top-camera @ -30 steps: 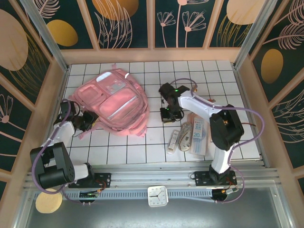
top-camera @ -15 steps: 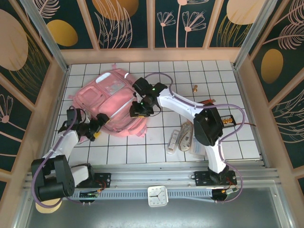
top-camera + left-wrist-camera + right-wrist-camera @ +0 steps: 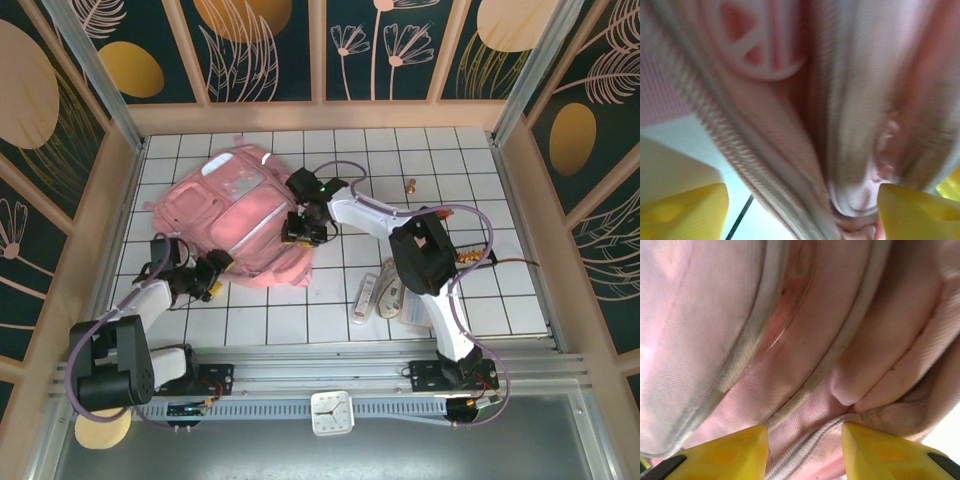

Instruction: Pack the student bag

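Both arms have closed in on the bag [image 3: 240,215] at the desk's [image 3: 400,160] back left. Left gripper [image 3: 215,272] open at its near corner, right gripper [image 3: 295,229] open at its right edge (packing seemingly unstarted).

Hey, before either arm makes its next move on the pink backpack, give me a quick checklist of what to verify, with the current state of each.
1. Left gripper open at the student bag's near left corner: ok.
2. Right gripper open against the bag's right side: ok.
3. Bag fabric right at both grippers' fingertips: ok.
4. Fabric actually pinched by either gripper: cannot tell.
5. Main compartment unzipped: cannot tell.
6. Stationery inside the bag: not ok, it lies on the table to the bag's right.
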Controlling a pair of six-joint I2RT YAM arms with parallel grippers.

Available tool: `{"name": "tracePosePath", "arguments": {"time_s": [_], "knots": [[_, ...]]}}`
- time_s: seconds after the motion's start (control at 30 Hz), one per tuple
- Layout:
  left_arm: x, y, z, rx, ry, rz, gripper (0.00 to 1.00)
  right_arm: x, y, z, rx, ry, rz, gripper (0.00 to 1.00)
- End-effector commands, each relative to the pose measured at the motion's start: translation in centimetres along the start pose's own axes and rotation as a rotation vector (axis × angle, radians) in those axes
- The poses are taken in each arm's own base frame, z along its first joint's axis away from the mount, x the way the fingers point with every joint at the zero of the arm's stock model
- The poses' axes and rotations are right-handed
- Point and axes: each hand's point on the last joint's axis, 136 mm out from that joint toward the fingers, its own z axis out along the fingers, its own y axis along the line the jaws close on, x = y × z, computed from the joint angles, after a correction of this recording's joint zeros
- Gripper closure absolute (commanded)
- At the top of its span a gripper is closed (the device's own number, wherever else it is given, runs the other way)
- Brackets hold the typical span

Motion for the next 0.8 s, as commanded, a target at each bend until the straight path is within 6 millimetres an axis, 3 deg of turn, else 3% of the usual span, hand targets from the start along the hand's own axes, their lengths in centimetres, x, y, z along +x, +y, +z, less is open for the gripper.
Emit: {"name": "tracePosePath", "arguments": {"time_s": [0.0,0.07,0.1,0.13,0.2,0.27,0.3,0.33,0.63,0.77], "knots": [[0.1,-0.3,1.4,0.050,0.001,-0.040,0.43,3.4,-0.4,1.4,0.055,0.035,-0.058,0.56],[0.2,0.0,2.0,0.051,0.004,-0.050,0.59,3.6,0.4,1.1,0.039,0.028,-0.071,0.56],[0.1,0.1,2.1,0.048,0.002,-0.048,0.73,3.4,0.9,0.8,0.033,0.018,-0.076,0.56],[0.0,0.1,2.2,0.045,0.001,-0.045,0.82,3.0,1.6,0.3,0.026,0.000,-0.090,0.56],[-0.3,-0.1,2.1,0.039,-0.009,-0.029,0.87,2.1,3.5,-1.1,0.018,-0.043,-0.136,0.54],[-0.7,-0.8,1.9,0.052,-0.021,-0.008,1.00,1.6,5.3,-2.1,0.024,-0.047,-0.183,0.51],[-0.8,-1.1,1.7,0.060,-0.031,-0.001,1.00,1.7,5.9,-2.2,0.031,-0.035,-0.203,0.44],[-0.9,-1.5,1.4,0.073,-0.043,0.005,0.98,1.8,6.6,-2.2,0.037,-0.022,-0.226,0.42],[-1.6,-4.1,-0.2,0.169,-0.101,0.055,1.00,4.8,9.7,1.4,-0.074,0.114,-0.296,0.42],[-1.9,-6.0,-1.3,0.227,-0.128,0.087,1.00,5.1,10.4,2.4,-0.106,0.134,-0.295,0.42]]}}
